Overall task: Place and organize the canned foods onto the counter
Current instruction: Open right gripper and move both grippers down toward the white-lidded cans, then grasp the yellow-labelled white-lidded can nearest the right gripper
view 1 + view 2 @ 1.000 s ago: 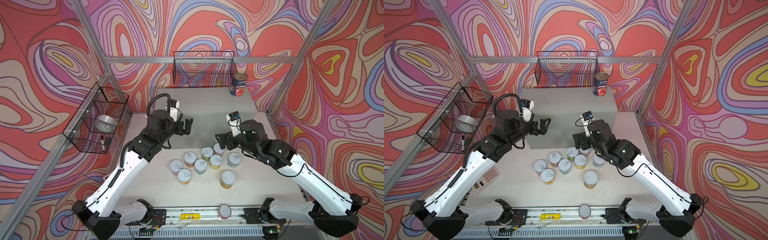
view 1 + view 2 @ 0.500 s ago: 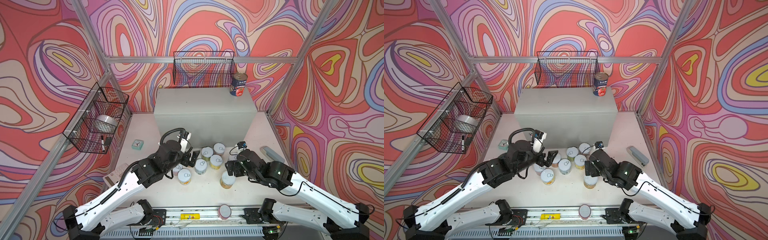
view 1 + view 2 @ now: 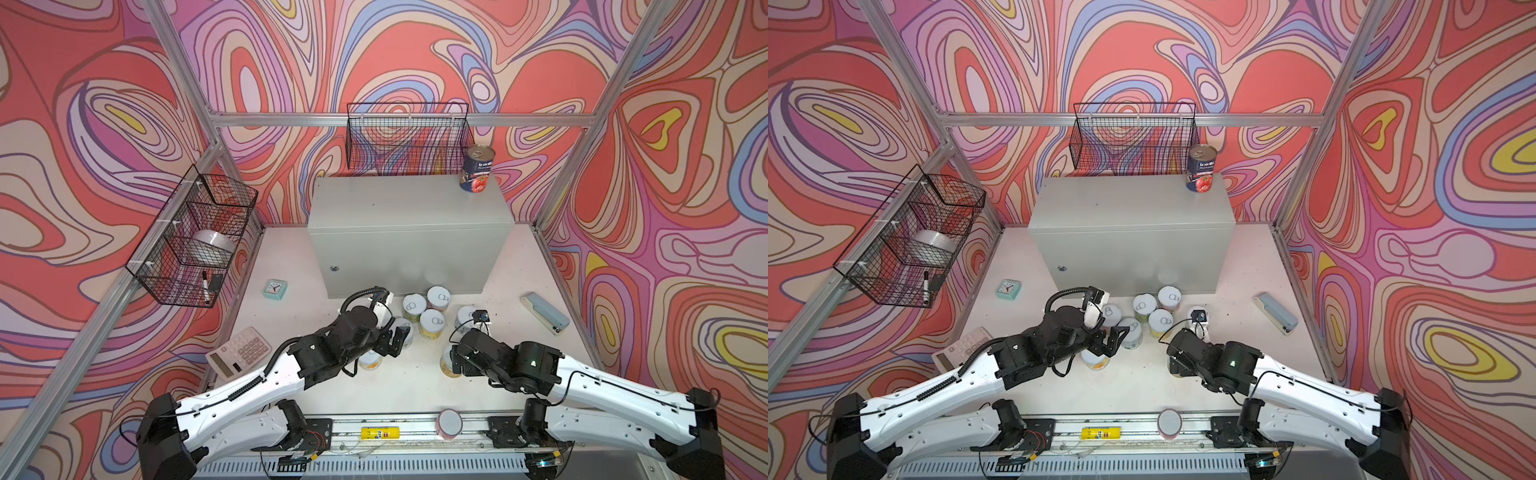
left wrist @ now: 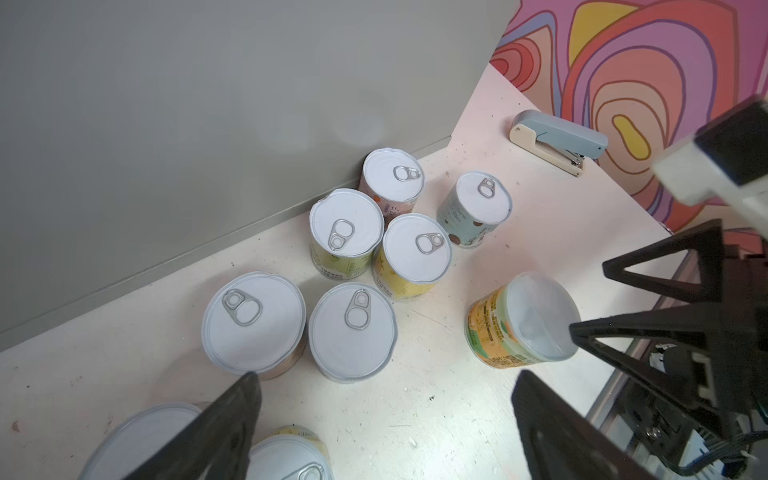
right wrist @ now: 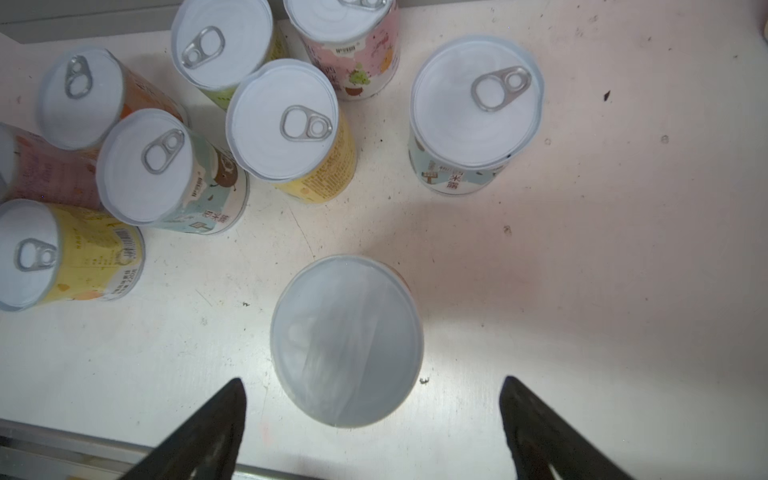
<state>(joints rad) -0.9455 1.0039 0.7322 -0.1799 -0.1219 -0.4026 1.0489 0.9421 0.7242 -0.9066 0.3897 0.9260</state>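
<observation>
Several small canned foods [image 3: 428, 309] [image 4: 353, 249] [image 5: 282, 120] with white pull-tab lids stand clustered on the white table, in front of the grey counter [image 3: 407, 208] [image 3: 1133, 208]. A tall dark-blue can [image 3: 478, 170] [image 3: 1201, 168] stands on the counter's back right corner. My left gripper [image 3: 392, 340] [image 4: 386, 376] hangs open low over the cluster's near side, with bare table between its fingers and a yellow can [image 4: 291, 453] just under it. My right gripper [image 3: 457, 361] [image 5: 372, 379] is open, its fingers either side of an orange-labelled can [image 5: 347, 340] [image 4: 519, 324] with a clear lid, not touching.
A calculator [image 3: 241, 353] and a teal clock [image 3: 275, 289] lie left of the cans, and a stapler [image 3: 544, 313] lies to the right. A pink roll [image 3: 449, 422] and a yellow tube [image 3: 380, 433] sit on the front rail. Wire baskets [image 3: 195, 232] hang on the left and back walls.
Both arms dropped from beside the counter down and forward to the cans on the table. The right gripper came over the orange-labelled can, the left over the cluster's near side.
</observation>
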